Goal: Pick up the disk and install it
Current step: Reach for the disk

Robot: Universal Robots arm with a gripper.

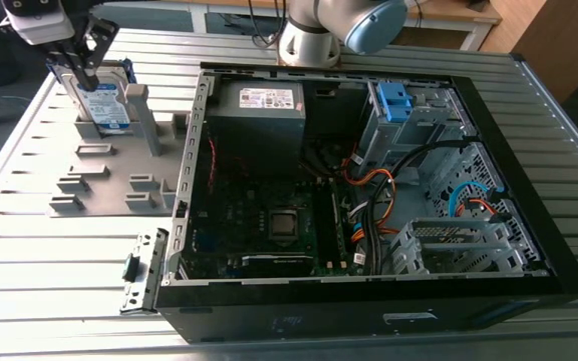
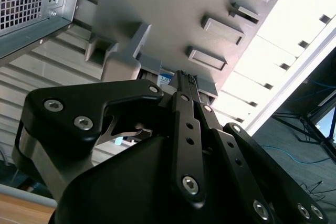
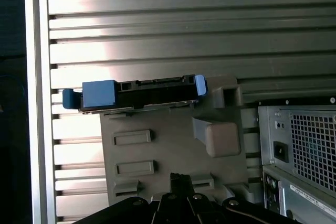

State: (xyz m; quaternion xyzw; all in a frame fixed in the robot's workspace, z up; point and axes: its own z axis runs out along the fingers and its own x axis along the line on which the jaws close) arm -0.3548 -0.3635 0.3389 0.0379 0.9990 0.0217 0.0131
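The disk (image 1: 106,101) stands on edge in a slot at the far end of a grey holder plate (image 1: 98,174), left of the open computer case in the exterior view. Its blue-and-white label faces the camera, and blue carrier parts frame it. In the first wrist view the disk (image 3: 136,94) appears edge-on with its blue carrier ends. My gripper (image 1: 80,74) hangs just above and in front of its top edge. The fingers look pressed together in both wrist views, gripper (image 3: 181,178) and gripper (image 2: 184,75), with nothing between them. A sliver of the disk's label (image 2: 166,78) peeks past the fingertips.
The open black computer case (image 1: 530,248) lies on the slatted metal table (image 1: 58,248), with a blue clip (image 1: 394,101) at its drive bay and a grey box (image 1: 259,113) with a white sticker. Several upright blocks rise from the holder plate (image 3: 173,145). The table edge (image 3: 37,77) runs close beside the holder.
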